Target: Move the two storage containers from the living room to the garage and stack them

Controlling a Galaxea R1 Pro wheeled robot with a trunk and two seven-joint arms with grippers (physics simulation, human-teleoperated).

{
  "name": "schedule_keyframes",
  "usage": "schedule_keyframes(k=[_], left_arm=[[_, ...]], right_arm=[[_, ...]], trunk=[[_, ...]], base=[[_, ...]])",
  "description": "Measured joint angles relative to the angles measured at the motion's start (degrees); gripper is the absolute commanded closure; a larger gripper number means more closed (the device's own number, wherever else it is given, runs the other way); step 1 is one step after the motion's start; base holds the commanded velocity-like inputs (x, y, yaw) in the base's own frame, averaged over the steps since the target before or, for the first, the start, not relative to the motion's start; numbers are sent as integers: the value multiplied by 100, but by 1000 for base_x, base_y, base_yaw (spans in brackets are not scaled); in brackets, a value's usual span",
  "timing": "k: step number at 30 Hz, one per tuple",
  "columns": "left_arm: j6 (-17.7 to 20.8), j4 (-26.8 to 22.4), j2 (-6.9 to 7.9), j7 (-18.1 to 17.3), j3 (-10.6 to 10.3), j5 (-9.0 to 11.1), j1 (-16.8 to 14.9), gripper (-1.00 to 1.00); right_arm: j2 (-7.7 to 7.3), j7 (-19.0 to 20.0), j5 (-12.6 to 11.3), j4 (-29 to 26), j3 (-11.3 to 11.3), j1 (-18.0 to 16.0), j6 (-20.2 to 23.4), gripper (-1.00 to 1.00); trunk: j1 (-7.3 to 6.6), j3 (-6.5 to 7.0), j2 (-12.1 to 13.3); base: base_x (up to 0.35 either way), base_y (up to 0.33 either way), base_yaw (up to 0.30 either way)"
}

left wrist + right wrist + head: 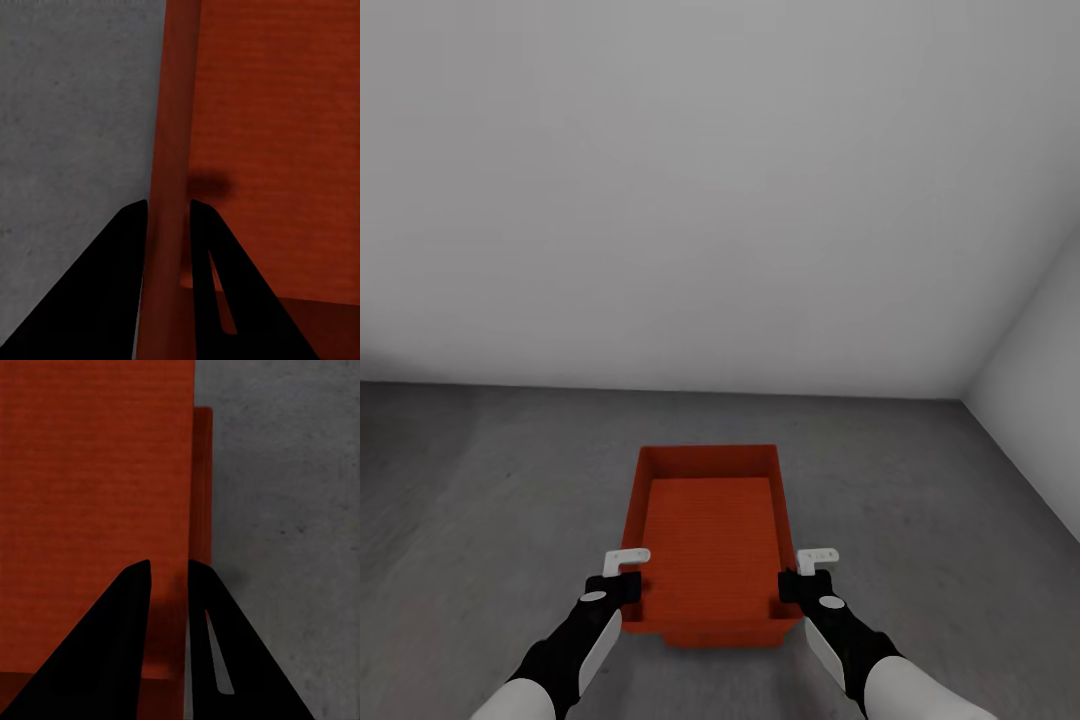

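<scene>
Head view – bin: one red-orange open-top bin sits over the dark grey floor, long axis running away from the robot; whether it rests on the floor or is held just above it cannot be told.
Head view – second bin: a red-orange shape sticks out beneath the first bin at the end nearest the robot, perhaps another bin under it; cannot tell for sure.
Head view – wall: a plain pale grey wall stands beyond the bin; a second wall meets it at the corner to the bin's right.
Head view – left gripper: at the bin's left wall, near the end closest to the robot.
Head view – right gripper: at the bin's right wall, opposite the left one.

Left wrist view – left gripper: its two dark fingers straddle the bin's wall, one outside, one inside, pinching it.
Left wrist view – floor: grey, on the outer side of that wall.

Right wrist view – right gripper: fingers close on either side of the bin's wall, clamped on it.
Right wrist view – floor: grey, just beside the wall's outer face.
</scene>
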Motion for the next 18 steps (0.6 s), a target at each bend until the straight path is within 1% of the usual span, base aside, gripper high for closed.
schedule_keyframes(k=[4,7,18], left_arm=[[2,-8,2,0,-4,0,1,100],[4,-11,3,0,-4,-1,0,100],[5,-9,5,0,-8,0,-1,100]], right_arm=[[1,0,2,0,-4,0,-5,100],[2,0,4,-1,-7,0,-6,100],[3,-2,3,-1,-6,0,-6,100]], trunk=[[-1,0,0],[0,0,0],[2,0,0]], base=[[264,0,0],[141,0,0],[15,0,0]])
